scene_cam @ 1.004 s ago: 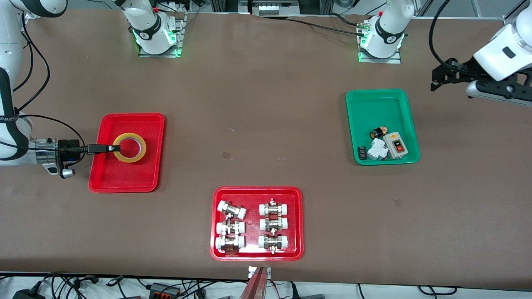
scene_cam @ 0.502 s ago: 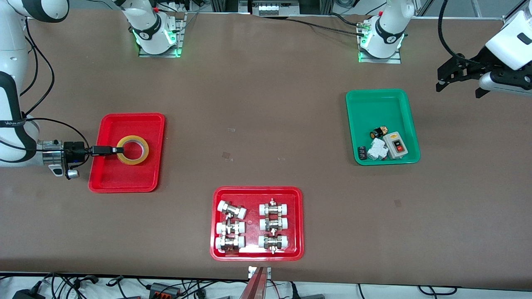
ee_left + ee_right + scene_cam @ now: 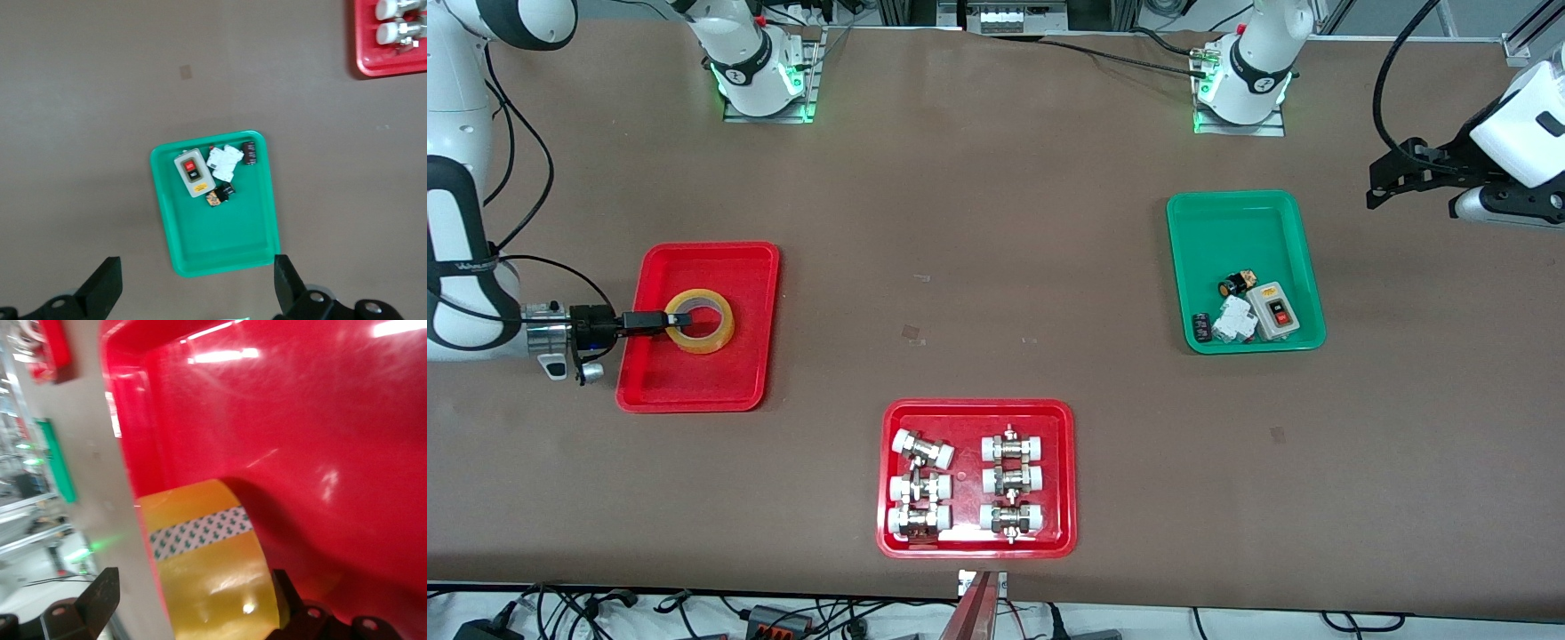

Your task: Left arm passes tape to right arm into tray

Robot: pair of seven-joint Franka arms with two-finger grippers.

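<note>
The yellow tape (image 3: 698,321) lies in the plain red tray (image 3: 694,382) toward the right arm's end of the table and looks slightly tilted. My right gripper (image 3: 669,320) reaches in slanting down over the tray's rim, with its tips at the roll's edge. In the right wrist view the tape's yellow band (image 3: 213,587) sits between the widely spread fingers of the right gripper (image 3: 190,600), above the tray floor (image 3: 320,420). My left gripper (image 3: 1376,187) is open and empty in the air at the left arm's end; in the left wrist view (image 3: 193,287) it is open over the green tray.
A green tray (image 3: 1245,231) with small electrical parts sits toward the left arm's end and also shows in the left wrist view (image 3: 220,233). A wider red tray (image 3: 976,407) of white-capped metal fittings lies nearest the front camera, its corner visible in the left wrist view (image 3: 373,67).
The tape has shifted a little toward the right arm's end inside the tray and now looks tilted. The left arm has barely moved at its end of the table.
</note>
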